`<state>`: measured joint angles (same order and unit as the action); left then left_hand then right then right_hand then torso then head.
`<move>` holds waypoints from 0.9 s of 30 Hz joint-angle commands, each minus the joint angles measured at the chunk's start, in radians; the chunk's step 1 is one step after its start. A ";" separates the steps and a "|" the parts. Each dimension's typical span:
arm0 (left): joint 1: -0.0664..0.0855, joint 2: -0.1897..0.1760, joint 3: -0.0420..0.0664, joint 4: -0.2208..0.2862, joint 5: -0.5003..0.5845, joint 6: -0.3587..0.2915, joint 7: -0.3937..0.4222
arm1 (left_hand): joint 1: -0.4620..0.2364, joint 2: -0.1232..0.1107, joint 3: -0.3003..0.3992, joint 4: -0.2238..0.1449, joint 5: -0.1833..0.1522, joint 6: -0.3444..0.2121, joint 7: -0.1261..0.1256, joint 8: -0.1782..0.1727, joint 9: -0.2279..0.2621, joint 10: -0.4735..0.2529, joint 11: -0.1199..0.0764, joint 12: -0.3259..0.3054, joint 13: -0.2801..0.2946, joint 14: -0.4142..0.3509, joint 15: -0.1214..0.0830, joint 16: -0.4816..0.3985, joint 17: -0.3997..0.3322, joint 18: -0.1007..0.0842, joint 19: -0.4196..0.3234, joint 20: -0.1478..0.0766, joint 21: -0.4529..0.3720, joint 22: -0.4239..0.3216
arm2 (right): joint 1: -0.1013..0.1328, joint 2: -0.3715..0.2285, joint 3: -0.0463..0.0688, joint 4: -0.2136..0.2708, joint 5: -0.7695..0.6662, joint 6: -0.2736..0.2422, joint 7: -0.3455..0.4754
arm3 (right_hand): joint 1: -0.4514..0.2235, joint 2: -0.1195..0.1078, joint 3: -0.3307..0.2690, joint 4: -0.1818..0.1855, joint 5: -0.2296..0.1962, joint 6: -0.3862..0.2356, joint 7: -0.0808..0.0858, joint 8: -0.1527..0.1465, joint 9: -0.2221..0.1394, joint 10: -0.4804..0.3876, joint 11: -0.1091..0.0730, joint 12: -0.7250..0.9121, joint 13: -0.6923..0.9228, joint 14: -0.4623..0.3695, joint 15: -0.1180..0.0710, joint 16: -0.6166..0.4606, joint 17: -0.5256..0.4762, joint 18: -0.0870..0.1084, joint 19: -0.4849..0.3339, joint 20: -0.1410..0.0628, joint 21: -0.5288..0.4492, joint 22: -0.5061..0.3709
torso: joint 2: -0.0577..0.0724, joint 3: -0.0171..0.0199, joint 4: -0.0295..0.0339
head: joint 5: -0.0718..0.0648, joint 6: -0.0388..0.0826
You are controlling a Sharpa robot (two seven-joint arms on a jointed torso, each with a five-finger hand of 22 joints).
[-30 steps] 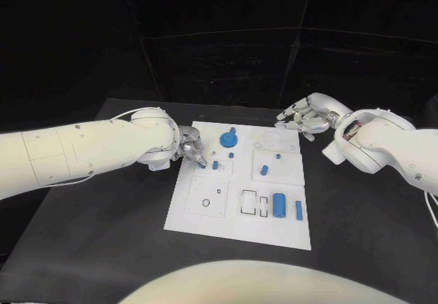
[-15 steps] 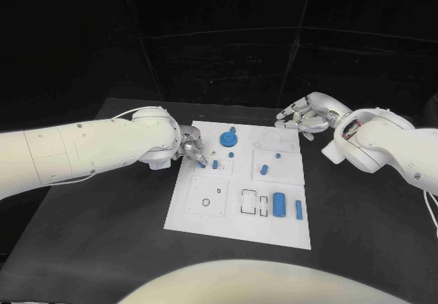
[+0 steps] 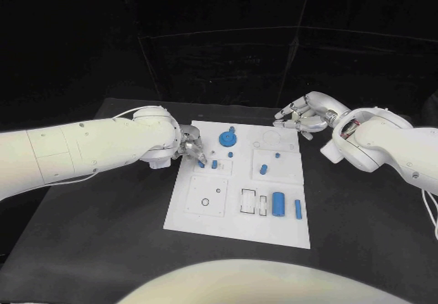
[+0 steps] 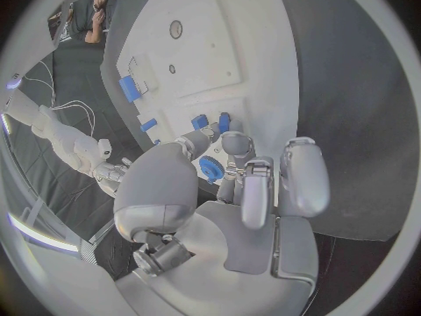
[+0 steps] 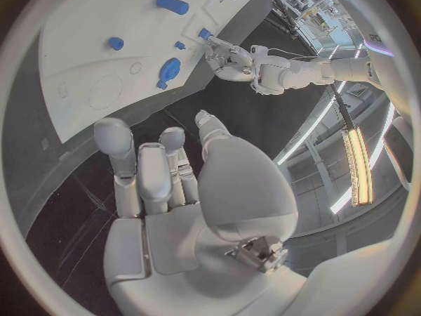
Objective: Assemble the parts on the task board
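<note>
Our left hand pinches a small blue peg just beside the seated blue peg – a tilt could jam it on the task board – while our right hand hovers empty, fingers loosely curled.

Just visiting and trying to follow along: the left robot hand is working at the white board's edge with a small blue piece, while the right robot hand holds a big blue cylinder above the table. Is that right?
Not quite. The right robot hand holds nothing; the right wrist view shows its fingers empty. The left robot hand is indeed at the white board's edge with a small blue piece.
</note>
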<state>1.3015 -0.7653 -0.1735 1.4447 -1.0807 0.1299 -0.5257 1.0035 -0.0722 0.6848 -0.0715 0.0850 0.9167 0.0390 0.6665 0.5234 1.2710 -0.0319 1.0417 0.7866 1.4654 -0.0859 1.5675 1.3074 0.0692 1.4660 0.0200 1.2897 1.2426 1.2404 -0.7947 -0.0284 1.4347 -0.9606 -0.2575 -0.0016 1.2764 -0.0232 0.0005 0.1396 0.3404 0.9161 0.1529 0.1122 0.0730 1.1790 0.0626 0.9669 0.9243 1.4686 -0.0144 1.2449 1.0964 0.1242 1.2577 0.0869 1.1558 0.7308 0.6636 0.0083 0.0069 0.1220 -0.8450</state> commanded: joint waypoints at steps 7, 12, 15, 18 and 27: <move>-0.003 0.004 -0.002 -0.002 0.020 0.034 -0.003 | -0.036 -0.008 -0.014 0.026 -0.001 0.008 -0.008 0.009 -0.003 0.002 -0.008 0.008 0.003 0.105 -0.012 0.003 0.263 0.004 0.006 -0.008 0.006 0.006 | 0.002 0.002 0.001 0.000 -0.002 -0.006 0.009 | 0.005 0.005 0.002 0.004 0.006 -0.006 -0.002 0.006 0.000 -0.007 -0.002 -0.005 -0.002 0.007 -0.006 -0.007 -0.001 0.019 0.002 -0.004 -0.005 0.000 | 0.000 -0.0004 0.0007 | 0.001 -0.003; -0.003 0.006 -0.002 -0.005 0.027 0.033 -0.003 | -0.055 -0.015 -0.026 0.038 -0.002 0.010 -0.009 0.011 -0.005 0.001 -0.008 0.008 0.001 0.105 -0.013 0.003 0.263 0.004 0.006 -0.009 0.006 0.006 | 0.002 0.003 0.001 -0.001 -0.002 -0.007 0.009 | 0.005 0.005 0.002 0.004 0.006 -0.006 -0.002 0.006 0.000 -0.007 -0.002 -0.005 -0.002 0.007 -0.006 -0.007 -0.001 0.019 0.002 -0.004 -0.005 0.000 | 0.000 -0.0003 0.0010 | 0.001 -0.004; -0.003 0.008 -0.002 -0.008 0.028 0.032 -0.003 | -0.072 -0.020 -0.039 0.049 -0.003 0.012 -0.009 0.013 -0.006 0.000 -0.008 0.008 0.000 0.105 -0.013 0.003 0.263 0.004 0.006 -0.010 0.005 0.006 | 0.002 0.003 0.001 -0.001 -0.002 -0.008 0.008 | 0.005 0.005 0.002 0.004 0.006 -0.006 -0.002 0.006 0.000 -0.007 -0.002 -0.005 -0.002 0.007 -0.006 -0.007 -0.001 0.019 0.002 -0.004 -0.005 0.000 | 0.000 0.0002 0.0013 | 0.001 -0.005; -0.003 0.010 -0.002 -0.012 0.029 0.033 -0.003 | -0.091 -0.023 -0.058 0.064 -0.004 0.014 -0.008 0.014 -0.008 0.000 -0.008 0.009 0.000 0.105 -0.013 0.003 0.263 0.004 0.006 -0.010 0.003 0.004 | 0.002 0.003 0.001 -0.001 -0.002 -0.009 0.006 | 0.005 0.005 0.002 0.004 0.008 -0.006 -0.002 0.006 0.000 -0.008 -0.002 -0.005 -0.002 0.007 -0.006 -0.008 -0.001 0.019 0.001 -0.004 -0.006 -0.002 | 0.000 0.0002 0.0009 | 0.001 -0.005; -0.003 0.018 -0.002 -0.028 0.029 0.033 -0.004 | -0.112 -0.024 -0.080 0.081 -0.004 0.014 -0.008 0.016 -0.011 -0.003 -0.008 0.009 -0.003 0.105 -0.014 0.003 0.263 0.005 0.005 -0.010 0.000 0.001 | 0.002 0.002 0.001 -0.001 -0.002 -0.011 0.004 | 0.006 0.005 0.002 0.004 0.009 -0.006 -0.002 0.007 0.000 -0.008 -0.002 -0.005 -0.003 0.007 -0.006 -0.007 0.000 0.019 0.001 -0.004 -0.006 -0.001 | -0.001 -0.0002 0.0012 | 0.000 -0.007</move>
<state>1.2978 -0.7491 -0.1759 1.4199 -1.0597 0.1510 -0.5264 0.9038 -0.0955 0.6110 0.0103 0.0848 0.9292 0.0264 0.6788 0.5136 1.2775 -0.0396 1.0457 0.7848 1.4653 -0.0930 1.5675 1.3074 0.0693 1.4694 0.0166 1.2897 1.2447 1.2403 -0.7932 -0.0284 1.4326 -0.9607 -0.2589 -0.0022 1.2764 -0.0232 0.0005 0.1395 0.3446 0.9160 0.1529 0.1122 0.0730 1.1790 0.0626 0.9669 0.9230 1.4686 -0.0144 1.2405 1.0966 0.1243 1.2577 0.0869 1.1558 0.7298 0.6635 0.0081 0.0082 0.1217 -0.8515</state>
